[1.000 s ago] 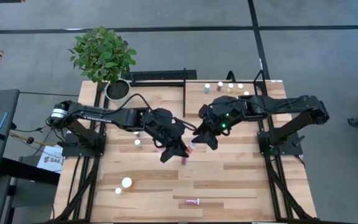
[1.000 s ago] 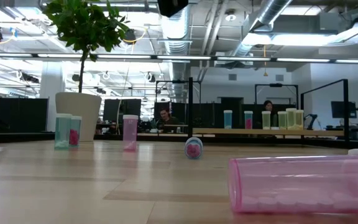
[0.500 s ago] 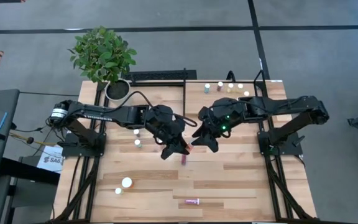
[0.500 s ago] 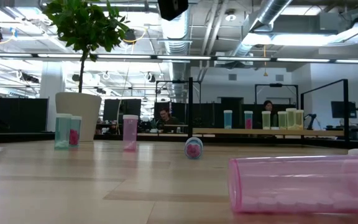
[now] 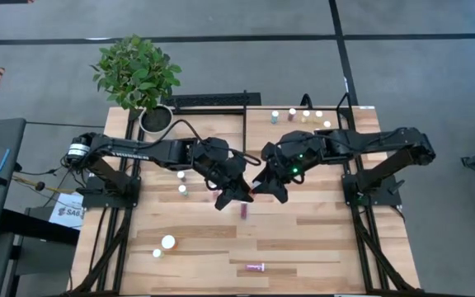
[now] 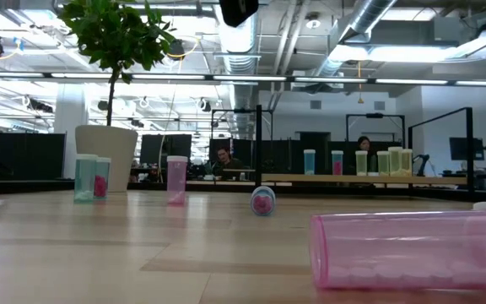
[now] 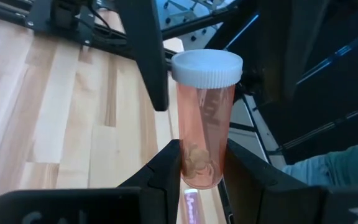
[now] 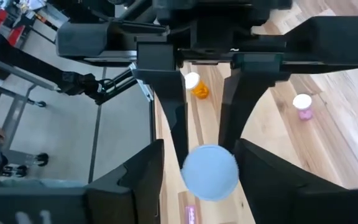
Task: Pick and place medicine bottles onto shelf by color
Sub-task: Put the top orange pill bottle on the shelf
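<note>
At the middle of the bench we find both arms meeting above the boards. The left claw is closed on an orange medicine bottle, gripping its lower body with the white cap pointing away from the wrist. The right claw faces it; its fingers stand apart on either side of the bottle's white cap, and we cannot tell whether they touch it.

On the high view the two claws nearly meet, the left claw beside the right claw.

The shelf lies at the far edge of the bench, with several small bottles standing along its right part.

A pink bottle lies on its side near the near edge. Another small bottle lies just below the claws.
</note>
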Controlling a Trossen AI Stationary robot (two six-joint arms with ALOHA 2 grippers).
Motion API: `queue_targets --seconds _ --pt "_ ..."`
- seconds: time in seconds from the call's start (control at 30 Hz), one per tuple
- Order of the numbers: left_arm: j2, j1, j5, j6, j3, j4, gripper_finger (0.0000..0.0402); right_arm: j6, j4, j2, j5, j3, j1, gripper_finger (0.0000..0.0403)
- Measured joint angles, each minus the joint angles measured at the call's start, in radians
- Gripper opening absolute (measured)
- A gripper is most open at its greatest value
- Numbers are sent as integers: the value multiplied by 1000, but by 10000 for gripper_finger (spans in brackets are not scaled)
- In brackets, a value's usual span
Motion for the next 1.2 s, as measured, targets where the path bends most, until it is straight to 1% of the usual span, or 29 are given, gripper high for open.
queue_targets --seconds 0.43,0.57,0.83,0.97,1.2 --pt "1 0 -11 32 -1 -2 83 2 -21 0 1 0 0 143" --pt "1 0 -17 37 -1 -2 83 2 -22 0 1 0 0 135" --pt "1 0 -23 36 -2 -2 84 2 -23 0 0 0 -2 132" --pt "1 1 -27 2 -2 -2 103 2 -26 0 0 0 -2 128" --pt "1 24 -43 -8 -2 4 153 -5 -91 0 0 -1 -2 128"
